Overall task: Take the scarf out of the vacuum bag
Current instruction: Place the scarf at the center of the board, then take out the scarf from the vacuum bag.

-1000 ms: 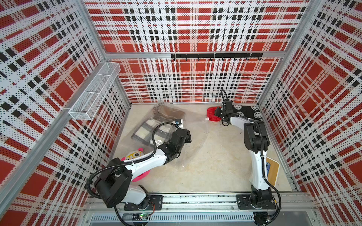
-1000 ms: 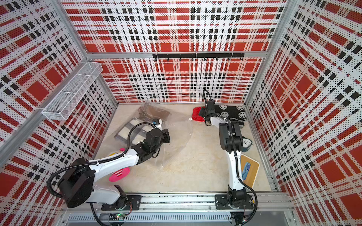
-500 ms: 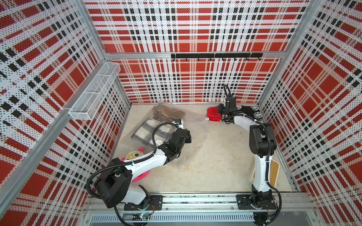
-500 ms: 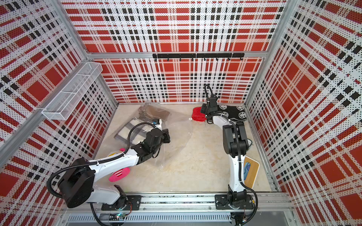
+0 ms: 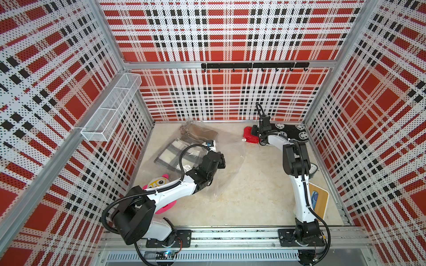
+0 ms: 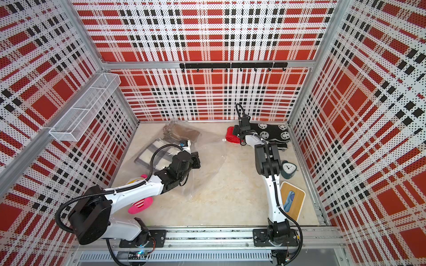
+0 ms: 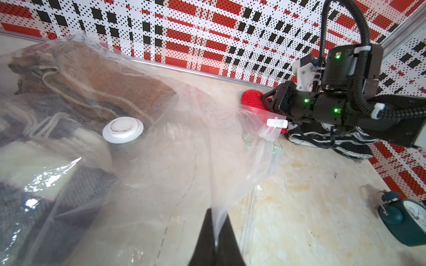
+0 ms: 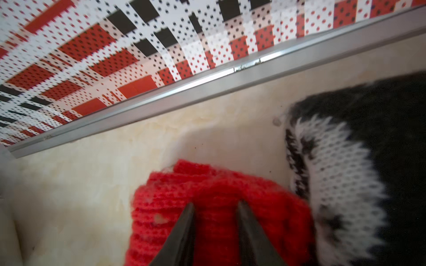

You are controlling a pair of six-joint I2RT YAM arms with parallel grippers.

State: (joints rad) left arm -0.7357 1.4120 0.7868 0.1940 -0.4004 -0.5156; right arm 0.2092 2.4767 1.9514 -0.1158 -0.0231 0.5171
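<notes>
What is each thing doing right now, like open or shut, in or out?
vacuum bag: film pinched up, brown scarf inside.
valve cap: on.
left gripper: shut on the vacuum bag.
red scarf: outside the bag, on the table.
black scarf: flat on the table.
right gripper: jaws narrowly apart astride red scarf, grip unclear.

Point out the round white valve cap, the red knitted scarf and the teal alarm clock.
Round white valve cap (image 7: 122,129): left wrist view, centre of its top.
Red knitted scarf (image 8: 216,191): right wrist view, middle of the knit.
Teal alarm clock (image 6: 288,168): a top view, its white dial.
</notes>
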